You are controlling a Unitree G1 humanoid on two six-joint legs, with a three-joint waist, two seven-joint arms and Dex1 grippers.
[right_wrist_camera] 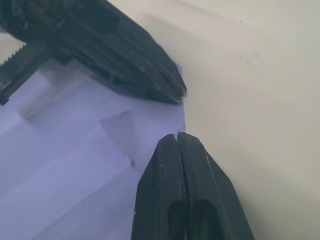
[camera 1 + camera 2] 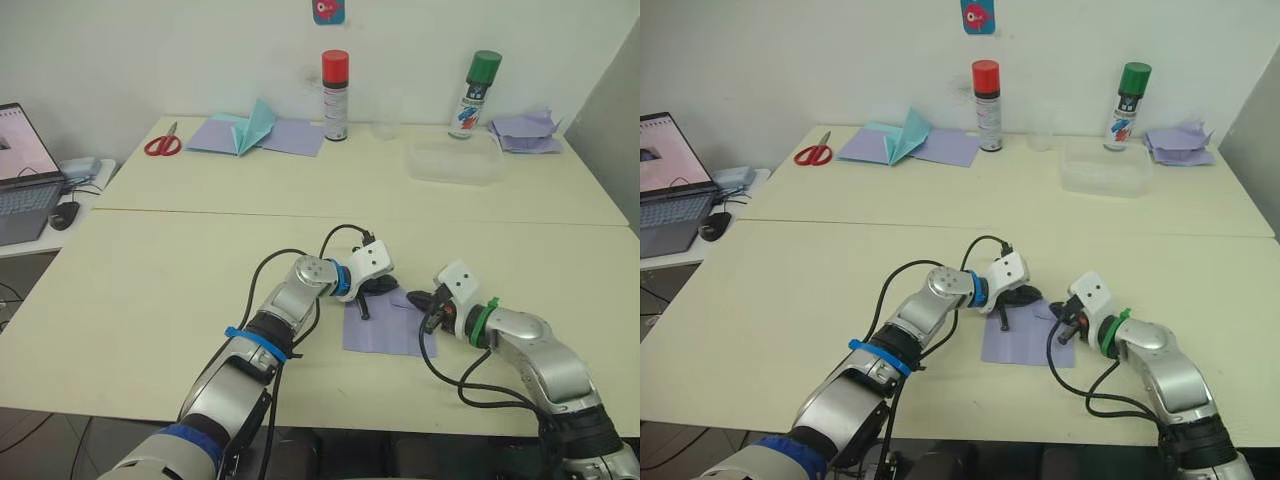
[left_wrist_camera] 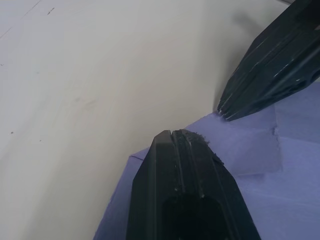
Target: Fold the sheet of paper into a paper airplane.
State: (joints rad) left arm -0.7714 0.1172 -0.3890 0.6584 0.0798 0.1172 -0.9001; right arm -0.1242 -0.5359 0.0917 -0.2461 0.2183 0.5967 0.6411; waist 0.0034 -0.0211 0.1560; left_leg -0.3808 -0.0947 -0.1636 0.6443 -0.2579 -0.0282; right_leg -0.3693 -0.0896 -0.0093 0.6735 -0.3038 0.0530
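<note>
1. Left side of bench: laptop on a side surface beyond the left edge; red scissors near the far left corner, beside lavender sheets and a teal paper plane.
2. Far edge, moving right: red-capped spray can, clear plastic tub, green-capped spray can, crumpled lavender heap at the far right corner.
3. Left gripper: resting tip-down on the far left part of the sheet of paper, fingers pressed together, nothing clamped between them; judged to be pinning the paper flat.
4. Sheet of paper: lying flat near the front edge, roughly central, between the two grippers; faint creases and one small folded corner flap visible in the wrist views.
5. Right gripper: fingers closed tip to tip, touching the sheet at its far right corner, holding nothing.
6. Progress, as a judgement: early stage. At most a first corner fold made; nose, centre ridge and wings all outstanding. No paper airplane formed yet.
</note>
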